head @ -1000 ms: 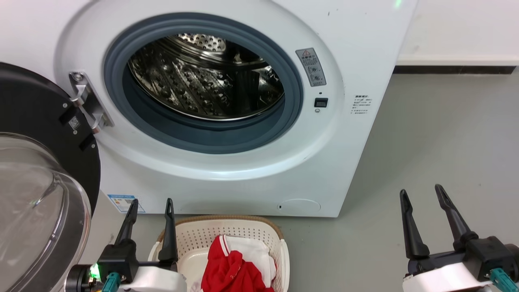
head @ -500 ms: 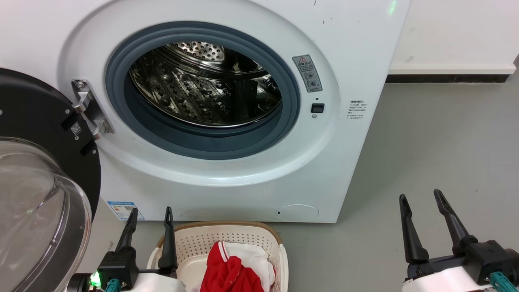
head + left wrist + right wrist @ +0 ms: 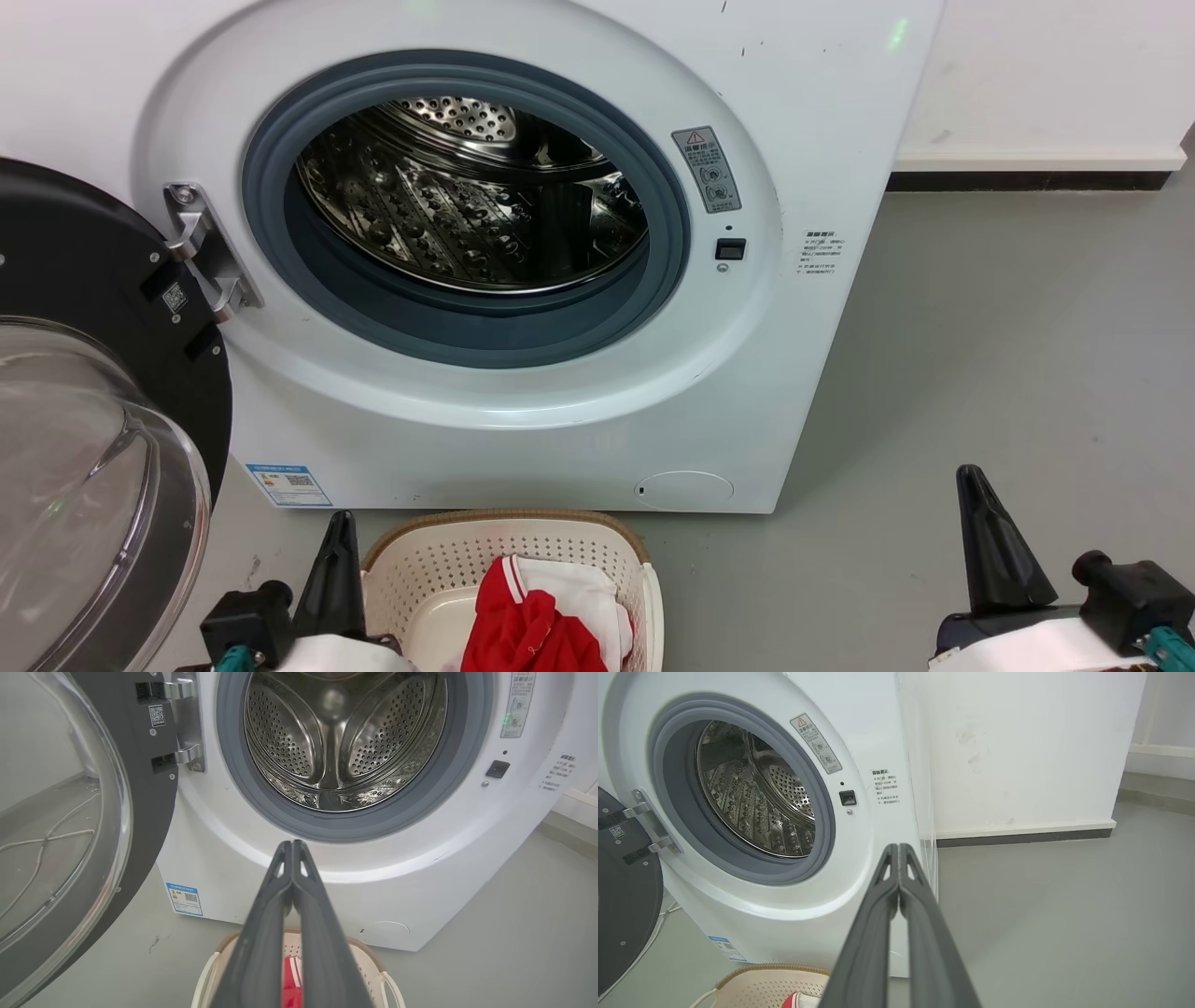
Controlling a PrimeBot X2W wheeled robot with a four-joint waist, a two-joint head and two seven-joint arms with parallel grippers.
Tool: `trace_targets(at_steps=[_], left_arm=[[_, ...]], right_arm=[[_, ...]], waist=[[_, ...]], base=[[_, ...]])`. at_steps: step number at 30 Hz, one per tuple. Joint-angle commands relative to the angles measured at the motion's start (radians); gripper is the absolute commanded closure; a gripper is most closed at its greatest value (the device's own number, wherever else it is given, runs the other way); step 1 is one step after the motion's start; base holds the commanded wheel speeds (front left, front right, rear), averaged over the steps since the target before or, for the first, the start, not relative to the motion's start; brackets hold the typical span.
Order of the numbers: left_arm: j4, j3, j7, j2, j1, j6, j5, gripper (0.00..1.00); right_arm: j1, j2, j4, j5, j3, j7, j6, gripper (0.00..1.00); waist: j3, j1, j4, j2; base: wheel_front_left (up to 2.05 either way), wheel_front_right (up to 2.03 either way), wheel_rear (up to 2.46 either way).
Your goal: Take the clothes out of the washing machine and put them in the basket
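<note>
At the far left the black-framed glass door (image 3: 103,439) hangs swung wide on its steel hinge (image 3: 201,247), well off the opening, which gives a free path between the mouth and the floor. Just right of it, low in the head view, the left gripper (image 3: 342,527) points up at the basket's left end. Its wrist view shows the two dark fingers pressed together to the tips with nothing between them, so the jaws are closed on air. That posture reads as a parked arm rather than one about to reach.

The basket (image 3: 597,534) sits on the floor directly below the front of the washing machine (image 3: 523,439), close against its base, probably so that a garment drawn over the grey door ring (image 3: 485,331) needs only a short drop. The clothes (image 3: 527,625) lie inside it, heaped toward the right half: red cloth on top, with a white piece with red stripes behind it, leaning on the right wall.

Above, the drum (image 3: 467,205) shows bare perforated steel, with no red in the part that can be seen. The ring hides its lowest front edge in the head view. I judge the unloading done, or all but done.

Further right, well apart from machine and basket, the right gripper (image 3: 976,485) hangs over the grey floor (image 3: 1027,327). Its fingers likewise meet tip to tip and hold nothing, and the arm looks kept out of the way
</note>
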Motion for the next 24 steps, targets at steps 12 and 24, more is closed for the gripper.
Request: trace_targets(at_steps=[12,24], left_arm=[[0.004,0.023,0.058,0.001,-0.052,-0.025,-0.262,1.00],[0.018,0.038,0.102,0.001,-0.074,-0.043,-0.444,1.00]], right_arm=[[-0.056,-0.020,0.028,0.284,-0.002,0.047,0.000,1.00],[-0.079,-0.027,0.055,0.477,-0.006,0.083,0.000,1.00]], waist=[[-0.002,0.0000,0.000,-0.0001],[-0.003,0.0000,0.001,-0.0001]], base=[[0.00,0.00,0.00],[0.00,0.00,0.00]])
